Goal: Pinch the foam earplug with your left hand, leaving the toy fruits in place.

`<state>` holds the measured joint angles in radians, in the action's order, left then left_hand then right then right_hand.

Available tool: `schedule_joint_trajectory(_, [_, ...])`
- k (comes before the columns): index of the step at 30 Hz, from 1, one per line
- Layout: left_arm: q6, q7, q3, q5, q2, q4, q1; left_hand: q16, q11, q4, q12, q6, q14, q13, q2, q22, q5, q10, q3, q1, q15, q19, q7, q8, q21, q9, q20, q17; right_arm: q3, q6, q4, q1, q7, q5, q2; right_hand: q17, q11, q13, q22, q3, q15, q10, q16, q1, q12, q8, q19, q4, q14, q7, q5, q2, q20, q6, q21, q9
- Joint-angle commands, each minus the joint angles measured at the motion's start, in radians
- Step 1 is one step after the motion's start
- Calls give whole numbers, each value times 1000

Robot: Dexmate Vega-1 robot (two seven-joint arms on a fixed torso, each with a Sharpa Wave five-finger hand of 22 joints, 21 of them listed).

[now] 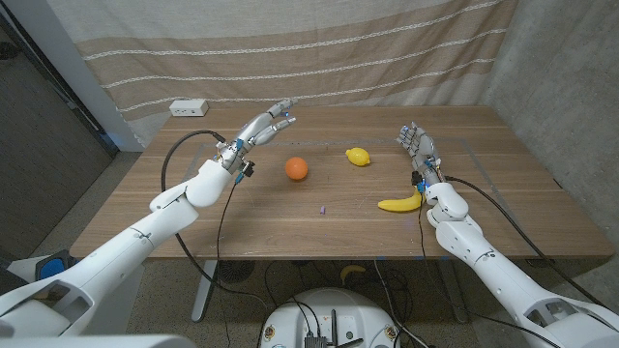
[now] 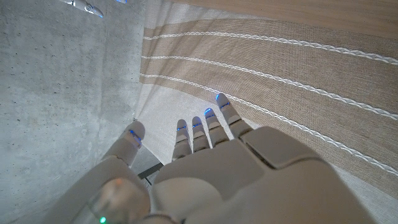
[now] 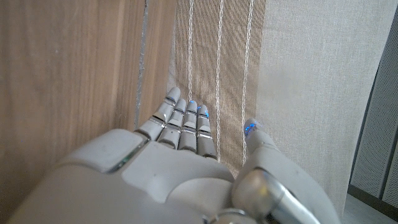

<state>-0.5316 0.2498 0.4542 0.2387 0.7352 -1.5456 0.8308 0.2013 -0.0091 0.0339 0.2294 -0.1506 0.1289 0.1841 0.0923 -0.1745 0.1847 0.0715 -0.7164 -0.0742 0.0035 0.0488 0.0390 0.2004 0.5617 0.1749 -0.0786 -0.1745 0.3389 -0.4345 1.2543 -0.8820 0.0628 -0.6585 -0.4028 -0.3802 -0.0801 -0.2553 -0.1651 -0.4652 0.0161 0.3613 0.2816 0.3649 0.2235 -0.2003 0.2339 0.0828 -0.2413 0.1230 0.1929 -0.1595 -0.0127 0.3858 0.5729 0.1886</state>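
On the wooden table point(image 1: 242, 232), the small purple foam earplug point(image 1: 321, 208) lies near the middle, toward the front. Behind it and to its left sits the round orange toy fruit point(image 1: 297, 168); behind it to the right, the yellow toy lemon point(image 1: 359, 157). The curved yellow toy banana point(image 1: 400, 202) lies right of the earplug. A white power strip point(image 1: 189, 107) sits at the far left corner

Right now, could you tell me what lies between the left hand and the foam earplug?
In the head view, the left hand is raised above the table's far left; the earplug lies nearer. The orange sits roughly between them, slightly aside; otherwise bare wood.
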Motion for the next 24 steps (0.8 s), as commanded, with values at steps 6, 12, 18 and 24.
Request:
schedule_joint_trajectory(6, [29, -48, 0, 75, 43, -85, 22, -3, -3, 30, 1, -31, 9, 3, -10, -5, -5, 16, -4, -12, -6, 3, 9, 7, -9, 2, 3, -2, -15, -27, 37, -46, 14, -2, -6, -3, -1, -2, -4, 1, -2, 13, 6, 4, 2, -9, 10, 9, -12, -2, 11, 0, 3, 10, -6, 2])
schedule_joint_trajectory(12, [50, -50, -3, 117, 61, -122, 32, -6, -6, 47, -2, -38, 5, 3, -12, -4, -6, 17, -6, -22, -9, 1, 11, 6, -14, 2, 4, -2, -19, -35, 49, -61, 20, -3, -8, -2, -2, -2, -4, 1, -3, 15, 6, 3, 3, -9, 12, 12, -13, 1, 12, -1, 2, 13, -10, 2])
schedule_joint_trajectory(18, [73, -55, -4, 139, 72, -153, 46, -8, -16, 75, -4, -59, 2, 3, -14, -3, -8, 21, -10, -41, -11, 2, 11, 10, -21, 3, 8, -2, -23, -40, 64, -78, 26, -3, -11, -2, -1, -1, -5, 1, -1, 18, 7, 3, 4, -9, 14, 14, -14, 0, 12, -1, 3, 15, -12, 2])
schedule_joint_trajectory(24, [97, -52, -5, 170, 86, -185, 64, -8, -21, 114, -7, -80, 4, 4, -22, -3, -11, 25, -14, -70, -16, 8, 12, 16, -28, 4, 11, -2, -27, -43, 83, -95, 37, 1, -15, -2, -2, -1, -5, 2, -2, 21, 8, 1, 5, -9, 15, 16, -16, 0, 12, -2, 3, 17, -15, 3])
